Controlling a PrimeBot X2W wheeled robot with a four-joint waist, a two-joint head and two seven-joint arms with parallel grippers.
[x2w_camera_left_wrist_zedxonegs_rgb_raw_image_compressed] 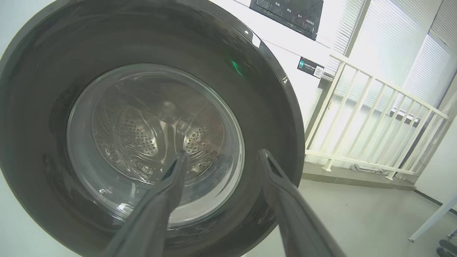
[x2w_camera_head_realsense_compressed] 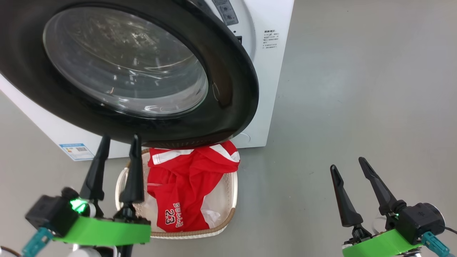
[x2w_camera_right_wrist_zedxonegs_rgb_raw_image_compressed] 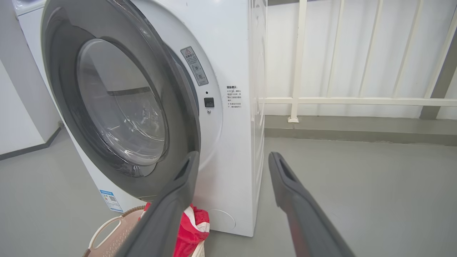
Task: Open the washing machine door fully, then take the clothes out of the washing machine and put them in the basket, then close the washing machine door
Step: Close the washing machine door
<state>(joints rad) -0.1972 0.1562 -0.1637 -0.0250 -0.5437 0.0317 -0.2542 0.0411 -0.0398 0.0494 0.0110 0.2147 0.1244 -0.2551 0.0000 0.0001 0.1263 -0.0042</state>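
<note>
The washing machine (x2w_camera_head_realsense_compressed: 272,89) is white, and its round black-framed door (x2w_camera_head_realsense_compressed: 234,92) stands ajar, swung partway out from the front. On the floor below the door's lower edge, the cream basket (x2w_camera_head_realsense_compressed: 230,200) holds the red clothes (x2w_camera_head_realsense_compressed: 185,185) with "BULLS 23" showing. My left gripper (x2w_camera_head_realsense_compressed: 120,139) is open and empty just left of the basket, fingers pointing at the door. Seen from the left wrist, the left gripper (x2w_camera_left_wrist_zedxonegs_rgb_raw_image_compressed: 221,155) faces the door (x2w_camera_left_wrist_zedxonegs_rgb_raw_image_compressed: 43,107) glass and the steel drum behind it. My right gripper (x2w_camera_head_realsense_compressed: 347,163) is open over bare floor to the right. In the right wrist view the right gripper (x2w_camera_right_wrist_zedxonegs_rgb_raw_image_compressed: 232,155) faces the washing machine (x2w_camera_right_wrist_zedxonegs_rgb_raw_image_compressed: 228,150), the door (x2w_camera_right_wrist_zedxonegs_rgb_raw_image_compressed: 64,89), the basket (x2w_camera_right_wrist_zedxonegs_rgb_raw_image_compressed: 107,230) and the clothes (x2w_camera_right_wrist_zedxonegs_rgb_raw_image_compressed: 194,223).
A white railing (x2w_camera_right_wrist_zedxonegs_rgb_raw_image_compressed: 296,60) runs behind and to the right of the machine, on a low grey step. Open grey floor (x2w_camera_head_realsense_compressed: 357,89) stretches right of the machine. A blue label sticker (x2w_camera_head_realsense_compressed: 76,150) marks the machine's lower corner. A slanted white leg (x2w_camera_left_wrist_zedxonegs_rgb_raw_image_compressed: 432,221) stands at far right.
</note>
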